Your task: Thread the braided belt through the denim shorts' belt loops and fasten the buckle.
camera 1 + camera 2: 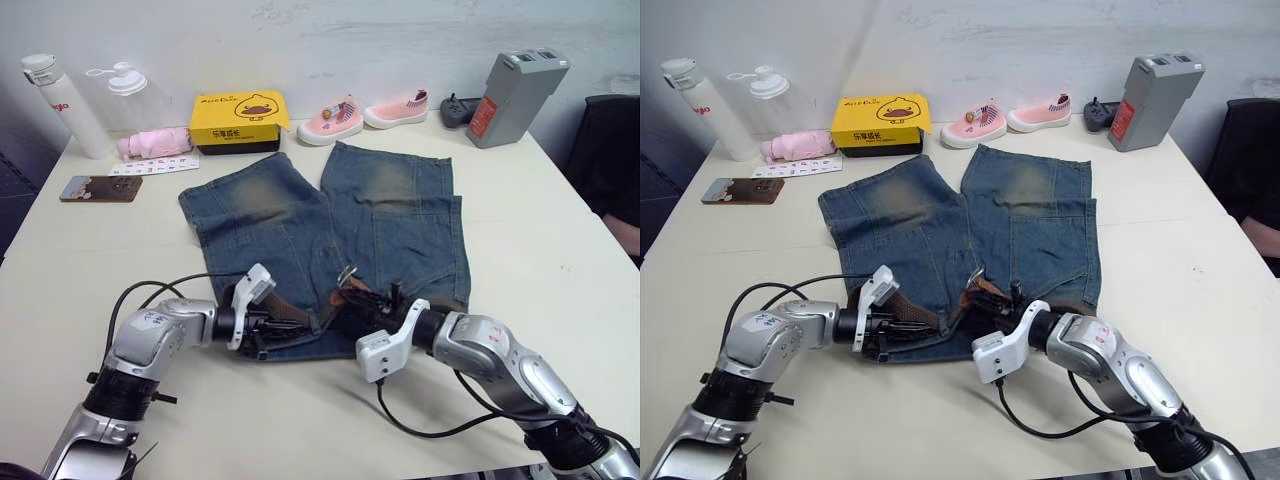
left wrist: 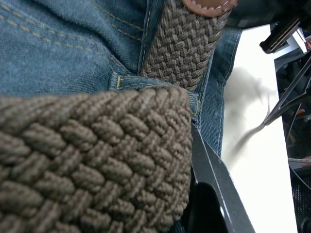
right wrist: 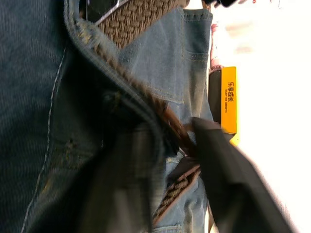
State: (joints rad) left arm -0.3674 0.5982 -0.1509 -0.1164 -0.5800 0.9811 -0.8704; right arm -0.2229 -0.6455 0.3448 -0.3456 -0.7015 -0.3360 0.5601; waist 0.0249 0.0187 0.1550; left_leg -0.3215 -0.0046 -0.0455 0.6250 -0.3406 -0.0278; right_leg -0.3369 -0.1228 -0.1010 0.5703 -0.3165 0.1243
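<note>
- We see the denim shorts [image 1: 330,225] spread flat on the table [image 1: 90,260], waistband toward the robot.
- The braided belt [image 1: 295,312] runs along that waistband, between both tools.
- Left tool [image 1: 268,328]: pinching the braided belt at the waistband's left part.
- Right tool [image 1: 362,305]: sits at the fly beside the buckle [image 1: 347,275]; it is still partly open and closing, not yet clamped on the belt.

Looks like a lab/test room w/ a staged setup: plain cream table [image 1: 560,250] against a bare white wall [image 1: 330,40], random props along the back, i.e. yellow duck box [image 1: 238,121], tiny pink shoes [image 1: 362,116], bottles [image 1: 62,102], phone [image 1: 100,188], grey battery pack [image 1: 514,97].
</note>
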